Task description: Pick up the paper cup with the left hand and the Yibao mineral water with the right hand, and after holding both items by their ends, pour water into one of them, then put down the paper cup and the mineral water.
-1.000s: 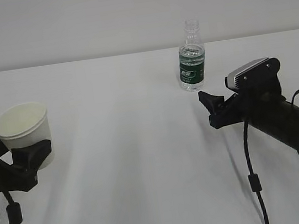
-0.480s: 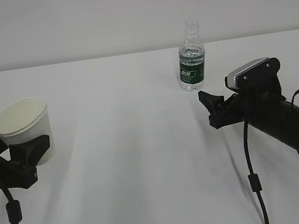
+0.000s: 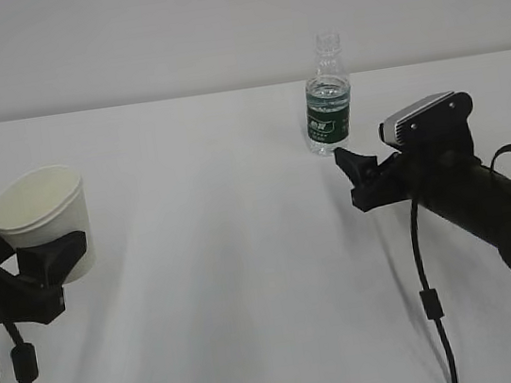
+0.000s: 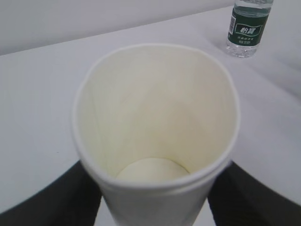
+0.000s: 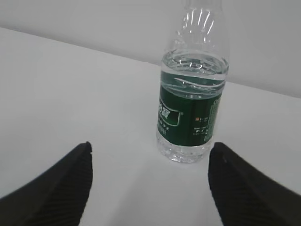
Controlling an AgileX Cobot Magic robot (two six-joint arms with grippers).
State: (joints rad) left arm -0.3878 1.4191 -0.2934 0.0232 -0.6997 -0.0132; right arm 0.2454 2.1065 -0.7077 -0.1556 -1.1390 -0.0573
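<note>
With your left gripper (image 3: pixel 51 263) closed around the thin, crushable cup (image 3: pixel 43 221) at near left, take the light, slick bottle (image 3: pixel 327 105), far right, by its label using the wide-open right gripper (image 3: pixel 360 177).

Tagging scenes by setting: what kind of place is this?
Likely a lab test bench: bare white table against a blank wall, only a paper cup and a water bottle laid out for two robot arms.

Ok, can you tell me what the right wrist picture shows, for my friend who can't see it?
A small clear plastic bottle with a dark green label stands upright on a plain white table, partly full of clear water. Two black gripper fingers point toward it from the bottom corners, wide apart and not touching it.
</note>
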